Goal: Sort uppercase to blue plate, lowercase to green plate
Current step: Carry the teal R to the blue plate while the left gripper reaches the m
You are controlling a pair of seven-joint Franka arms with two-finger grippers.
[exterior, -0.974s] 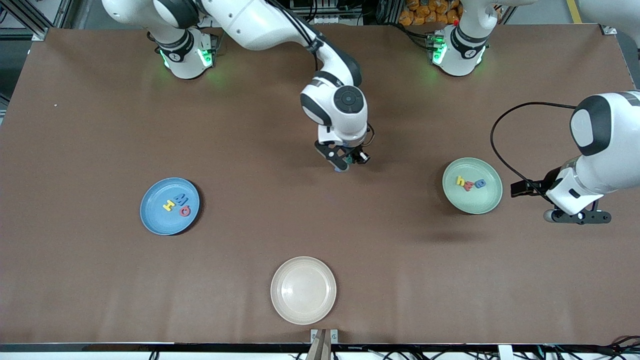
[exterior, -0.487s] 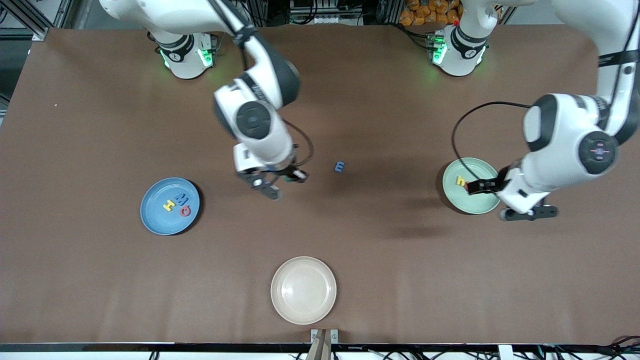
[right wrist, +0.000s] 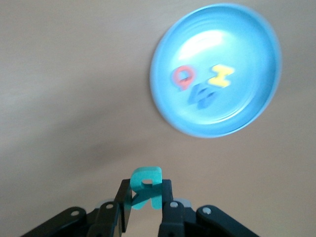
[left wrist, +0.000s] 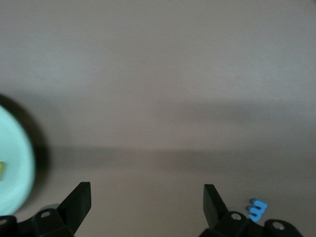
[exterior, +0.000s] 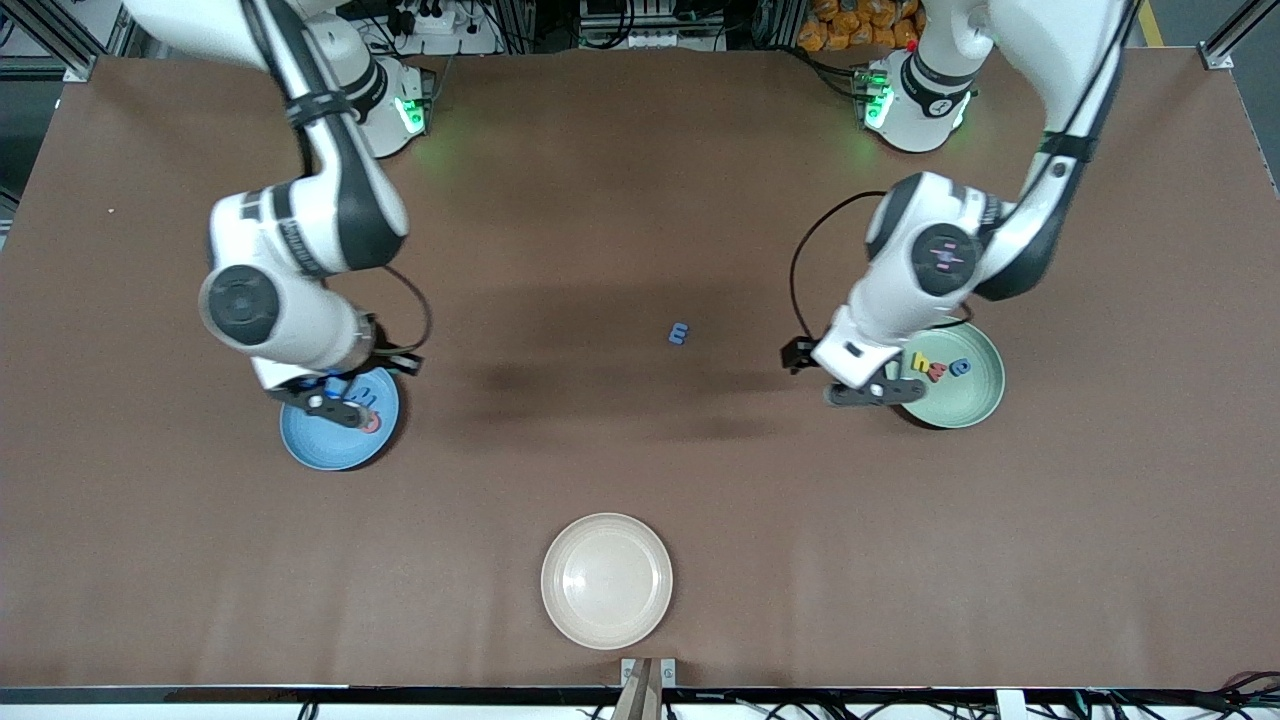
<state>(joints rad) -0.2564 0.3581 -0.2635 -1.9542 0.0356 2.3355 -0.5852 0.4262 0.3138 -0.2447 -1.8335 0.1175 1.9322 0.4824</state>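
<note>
My right gripper (exterior: 335, 407) hangs over the edge of the blue plate (exterior: 318, 452), shut on a teal capital R (right wrist: 146, 183). In that plate (right wrist: 244, 47) lie a red round letter (right wrist: 181, 77), a blue M (right wrist: 202, 96) and a yellow H (right wrist: 220, 76). The green plate (exterior: 968, 405) holds a yellow h (exterior: 920, 362), a red letter (exterior: 937, 371) and a blue rounded letter (exterior: 960, 367). My left gripper (exterior: 866, 393) is open and empty over the table beside the green plate (left wrist: 12, 168). A small blue m (exterior: 679, 333) lies alone mid-table, also in the left wrist view as the blue m (left wrist: 257, 209).
A beige plate (exterior: 607, 580) with nothing in it sits near the front edge, at the middle of the table. The brown tabletop carries nothing else between the plates.
My right arm swung from mid-table to the blue plate with the teal R. My left arm moved from its end of the table, past the green plate, toward the middle.
</note>
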